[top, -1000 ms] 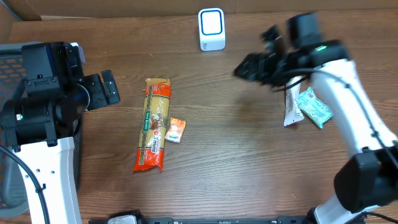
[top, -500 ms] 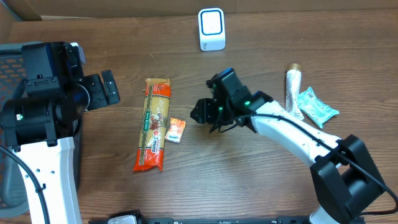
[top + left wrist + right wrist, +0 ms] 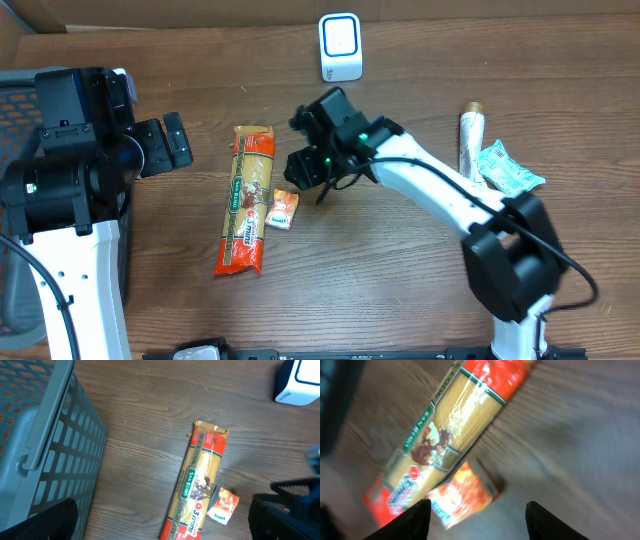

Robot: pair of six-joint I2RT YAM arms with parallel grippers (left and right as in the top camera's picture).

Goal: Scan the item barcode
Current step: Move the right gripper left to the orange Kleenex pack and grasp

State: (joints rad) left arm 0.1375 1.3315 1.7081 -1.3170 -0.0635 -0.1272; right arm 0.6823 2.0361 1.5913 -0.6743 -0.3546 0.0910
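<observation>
Brown wood-grain table (image 3: 400, 270) fills the frame. Left of centre lies a long spaghetti pack (image 3: 248, 213) — a small orange sachet (image 3: 283, 209) just beside its right edge. A white scanner (image 3: 340, 46) stands at top centre; at right, a slim tube (image 3: 471, 135) lies against a teal packet (image 3: 508, 170).

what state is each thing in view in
long red-and-yellow spaghetti packet: lying flat
small orange sachet: lying flat, not gripped
white box-shaped scanner: upright
white stick pack: lying flat
teal foil wrapper: lying flat
grey mesh basket: upright
left gripper: open, empty
right gripper: open, empty
</observation>
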